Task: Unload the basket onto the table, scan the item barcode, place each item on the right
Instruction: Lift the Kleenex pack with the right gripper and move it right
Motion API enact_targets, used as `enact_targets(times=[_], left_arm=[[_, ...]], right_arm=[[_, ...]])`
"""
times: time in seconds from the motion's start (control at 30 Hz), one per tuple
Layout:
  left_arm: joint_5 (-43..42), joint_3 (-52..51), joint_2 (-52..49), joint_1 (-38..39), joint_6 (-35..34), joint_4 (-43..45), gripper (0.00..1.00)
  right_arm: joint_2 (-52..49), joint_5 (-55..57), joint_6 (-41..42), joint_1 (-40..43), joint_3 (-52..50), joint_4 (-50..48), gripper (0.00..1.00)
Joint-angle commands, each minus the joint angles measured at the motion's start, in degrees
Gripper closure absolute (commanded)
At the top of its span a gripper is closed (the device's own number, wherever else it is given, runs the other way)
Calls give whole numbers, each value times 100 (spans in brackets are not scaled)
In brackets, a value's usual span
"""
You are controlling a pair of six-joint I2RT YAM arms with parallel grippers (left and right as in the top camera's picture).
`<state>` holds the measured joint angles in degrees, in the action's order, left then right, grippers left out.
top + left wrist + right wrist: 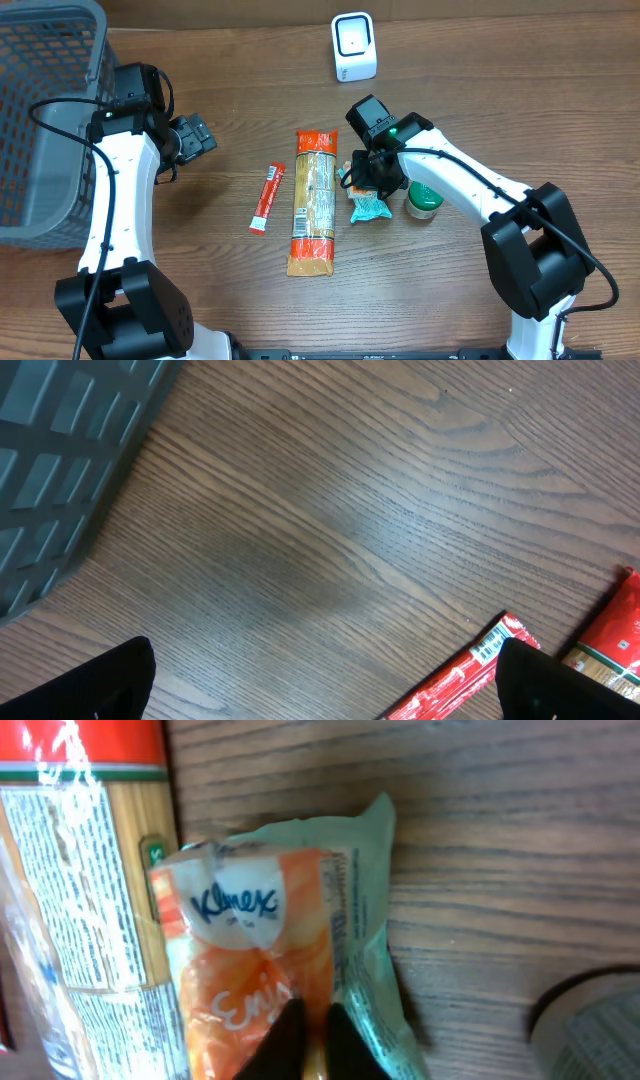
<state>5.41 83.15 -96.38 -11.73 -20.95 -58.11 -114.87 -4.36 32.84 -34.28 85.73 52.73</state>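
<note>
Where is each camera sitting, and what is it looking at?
Overhead: above the wooden table, looking straight down; left arm, right arm, left gripper and right gripper show.
Left wrist: on the left arm, looking down at wood and a thin red sachet; its open fingertips show.
Right wrist: on the right arm, close over the orange-and-green Kleenex tissue pack; its shut fingers pinch it.
Shared: overhead and left wrist both show that sachet.
</note>
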Motion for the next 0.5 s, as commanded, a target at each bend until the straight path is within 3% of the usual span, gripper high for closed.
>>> enact_targets(times=[0.0, 0.2, 0.47], left_arm=[[-11, 87, 87, 17, 61, 0, 0], [-11, 87, 87, 20, 61, 0, 0], [-9, 87, 87, 9, 61, 0, 0]], right_arm=[[-37, 76, 13, -66, -31, 39, 96], [142, 291, -765, -7, 203, 210, 96], [645, 2070, -1504, -133, 415, 389, 96]])
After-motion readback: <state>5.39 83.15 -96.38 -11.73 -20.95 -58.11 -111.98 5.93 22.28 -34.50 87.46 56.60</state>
